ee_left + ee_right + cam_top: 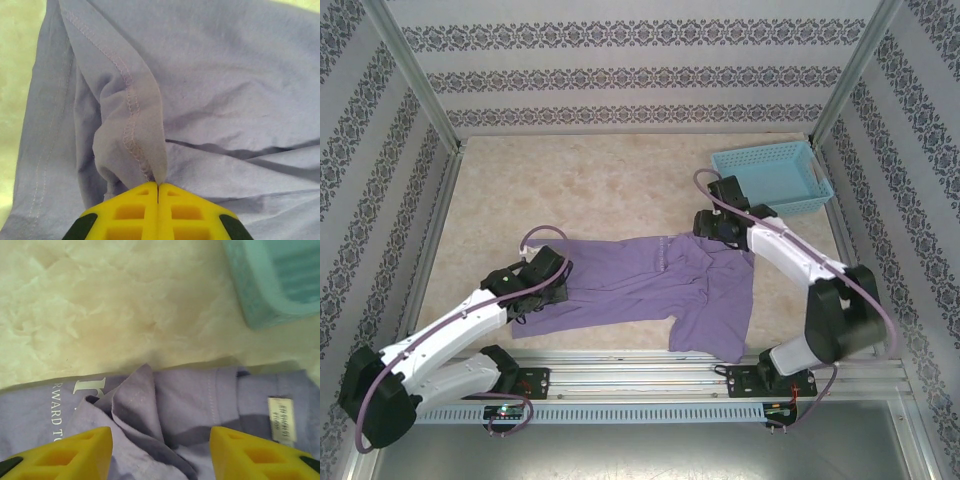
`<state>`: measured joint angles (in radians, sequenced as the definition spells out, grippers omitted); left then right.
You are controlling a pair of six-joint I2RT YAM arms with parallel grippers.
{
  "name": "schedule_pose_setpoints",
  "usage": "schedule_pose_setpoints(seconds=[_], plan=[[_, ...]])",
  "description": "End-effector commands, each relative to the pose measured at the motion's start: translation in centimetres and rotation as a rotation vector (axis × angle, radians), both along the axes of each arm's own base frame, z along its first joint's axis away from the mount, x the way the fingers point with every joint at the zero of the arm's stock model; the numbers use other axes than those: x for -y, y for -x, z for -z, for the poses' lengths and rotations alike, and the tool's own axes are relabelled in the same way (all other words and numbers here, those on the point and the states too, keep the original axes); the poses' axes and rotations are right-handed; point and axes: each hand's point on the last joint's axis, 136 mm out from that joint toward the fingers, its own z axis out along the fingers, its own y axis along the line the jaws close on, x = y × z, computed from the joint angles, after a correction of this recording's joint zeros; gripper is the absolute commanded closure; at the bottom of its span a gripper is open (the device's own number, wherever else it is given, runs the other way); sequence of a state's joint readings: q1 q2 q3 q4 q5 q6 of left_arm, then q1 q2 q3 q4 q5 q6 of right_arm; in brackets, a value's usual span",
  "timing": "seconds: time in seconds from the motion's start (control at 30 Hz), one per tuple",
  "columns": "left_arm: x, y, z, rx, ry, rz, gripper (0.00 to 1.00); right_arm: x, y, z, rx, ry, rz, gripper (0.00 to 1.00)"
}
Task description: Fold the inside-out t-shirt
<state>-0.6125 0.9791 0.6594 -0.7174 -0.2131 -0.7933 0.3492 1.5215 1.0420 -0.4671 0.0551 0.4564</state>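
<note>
The shirt (650, 285) is lying spread across the near half of the table (600, 180), its body running left to right. One part is reaching down toward the rail (650, 365) at the near edge on the right. The shirt is sitting apart from the basket (775, 175), which is resting in the far right corner.

The left gripper (158, 192) is clenching a ridge of the shirt. In the left wrist view its yellow fingers (125, 215) are pressing flat together, and a stitched hem (131, 102) is rising from between their tips in a raised fold. In the top view this gripper is sitting low at the shirt's left end.

The right gripper (160, 440) is standing released, its fingers spread wide with crumpled cloth lying between and below them. Whether the tips are touching the fabric is hard to tell from this angle. Just beyond them a white label (281, 419) is showing on the right and pale lettering (75, 410) on the left, with a loose flap (135, 395) folding up between the two. Bare table is lying past the shirt's far edge, and a corner of the basket is showing at the upper right. In the top view the right gripper is hovering at the shirt's far right edge, between shirt and basket.
</note>
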Motion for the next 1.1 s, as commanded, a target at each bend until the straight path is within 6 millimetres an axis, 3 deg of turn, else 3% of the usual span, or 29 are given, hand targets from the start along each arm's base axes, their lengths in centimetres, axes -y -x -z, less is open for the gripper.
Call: schedule_pose_setpoints(seconds=[0.0,0.17,0.33,0.43,0.7,0.9,1.07], plan=[[-0.1,-0.4,-0.3,0.045,0.035,0.004,1.00,-2.3,-0.4,1.0,-0.053,-0.053,-0.086,0.48],[-0.7,-0.3,-0.2,0.052,0.057,-0.025,1.00,-3.0,0.8,3.0,-0.118,-0.029,-0.095,0.49],[-1.0,-0.5,0.0,0.056,0.089,-0.042,1.00,-0.9,3.7,4.6,-0.151,0.011,-0.040,0.45],[-1.0,-0.7,0.2,0.051,0.101,-0.051,1.00,-0.7,4.5,4.8,-0.137,0.004,-0.043,0.44],[-1.1,-1.1,-0.3,0.060,0.134,-0.064,1.00,-1.4,2.9,5.5,-0.133,0.021,-0.089,0.53],[-1.3,-1.5,-1.1,0.088,0.174,-0.078,1.00,-1.3,1.6,5.2,-0.124,0.063,-0.111,0.72],[-1.6,-2.3,-2.4,0.127,0.199,-0.092,1.00,-1.3,1.7,3.7,-0.097,0.057,-0.118,0.97]])
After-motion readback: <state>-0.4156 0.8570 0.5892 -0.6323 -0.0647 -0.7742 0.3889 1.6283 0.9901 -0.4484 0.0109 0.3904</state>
